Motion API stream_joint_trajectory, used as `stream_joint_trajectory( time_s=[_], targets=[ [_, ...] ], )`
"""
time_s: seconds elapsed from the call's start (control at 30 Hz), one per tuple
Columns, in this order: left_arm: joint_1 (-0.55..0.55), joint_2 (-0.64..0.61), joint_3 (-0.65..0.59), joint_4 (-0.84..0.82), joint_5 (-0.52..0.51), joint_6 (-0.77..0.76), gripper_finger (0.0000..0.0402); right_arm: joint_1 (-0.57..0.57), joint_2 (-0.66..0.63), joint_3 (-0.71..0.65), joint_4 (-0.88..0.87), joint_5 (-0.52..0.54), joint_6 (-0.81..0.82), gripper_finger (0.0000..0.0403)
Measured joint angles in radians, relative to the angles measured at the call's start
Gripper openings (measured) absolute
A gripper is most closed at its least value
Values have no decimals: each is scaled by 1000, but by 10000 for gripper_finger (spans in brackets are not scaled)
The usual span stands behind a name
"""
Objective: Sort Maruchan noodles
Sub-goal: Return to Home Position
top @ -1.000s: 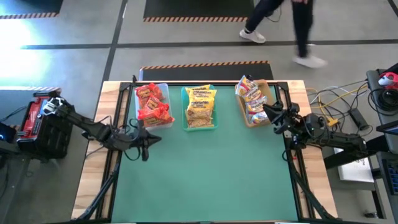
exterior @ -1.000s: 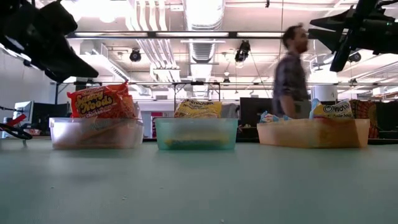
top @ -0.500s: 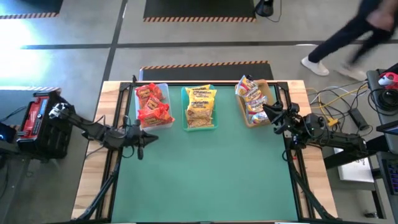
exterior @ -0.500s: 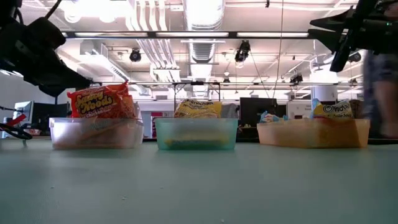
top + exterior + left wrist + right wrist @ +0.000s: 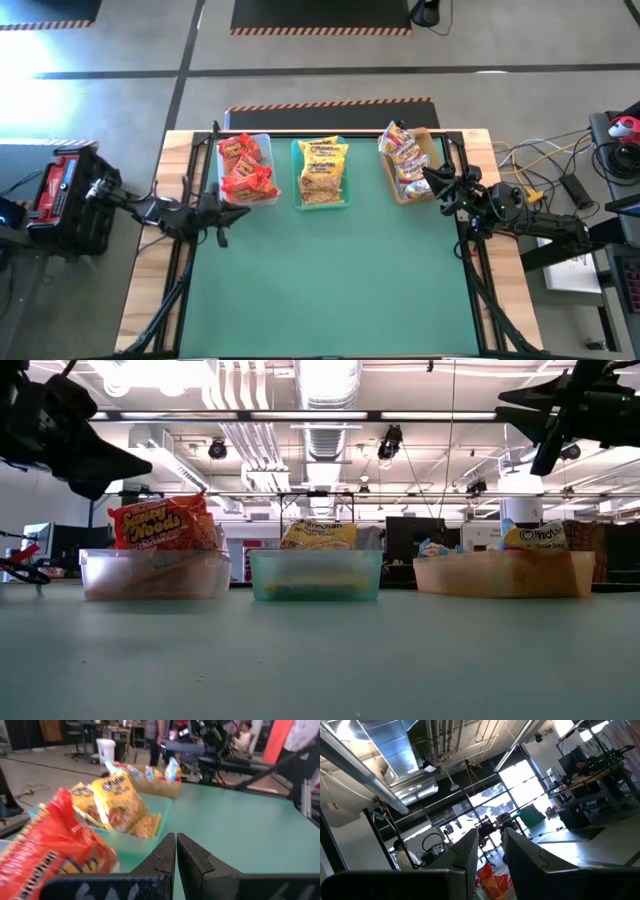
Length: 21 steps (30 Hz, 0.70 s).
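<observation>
Since you last looked, left gripper [image 5: 219, 234]: withdrawn toward left edge of table [image 5: 330, 290], fingers together, empty.
Right gripper [image 5: 429, 179]: unmoved beside tan bin [image 5: 430, 150], fingers slightly parted.

A grey floor [image 5: 300, 60] with striped tape [image 5: 330, 104] is seen beyond the right pincer [image 5: 432, 180]. Ducts [image 5: 325, 380] and strip lights [image 5: 300, 416] are hung high above it.

Noodle packets [image 5: 322, 170] in three bins [image 5: 322, 206]

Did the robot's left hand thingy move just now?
Yes. In the high view the left gripper has pulled back toward the table's left edge: it sat by the clear bin's middle, now by its left corner.
</observation>
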Motion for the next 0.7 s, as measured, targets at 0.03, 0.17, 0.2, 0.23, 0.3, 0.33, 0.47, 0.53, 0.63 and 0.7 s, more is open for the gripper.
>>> stream_joint_trajectory(
  time_s=[0.03, 0.17, 0.2, 0.23, 0.3, 0.33, 0.47, 0.53, 0.63, 0.7],
  targets=[
    [7, -15, 0, 0, 0, 8, 0, 0, 0, 0, 0, 0, 0, 84],
    [24, -58, 0, 0, 0, 27, 0, 0, 0, 0, 0, 0, 0, 84],
    [25, -58, -1, 4, -2, 27, 0, 0, 0, 0, 0, 0, 0, 84],
    [25, -57, -2, 5, 0, 27, 0, 0, 0, 0, 0, 0, 0, 84],
    [25, -58, -3, 8, -1, 26, 0, 0, 0, 0, 0, 0, 0, 84],
    [25, -57, -3, 9, -4, 26, 0, 0, 0, 0, 0, 0, 0, 84],
    [26, -57, -3, 9, -14, 16, 0, 0, 0, 0, 0, 0, 0, 84],
    [26, -57, -3, 9, -14, 0, 0, 0, 0, 0, 0, 0, 0, 84],
    [26, -57, -3, 9, -14, -21, 0, 0, 0, 0, 0, 0, 0, 84],
    [26, -57, -3, 9, -14, -21, 0, 0, 0, 0, 0, 0, 0, 84]
  ],
)
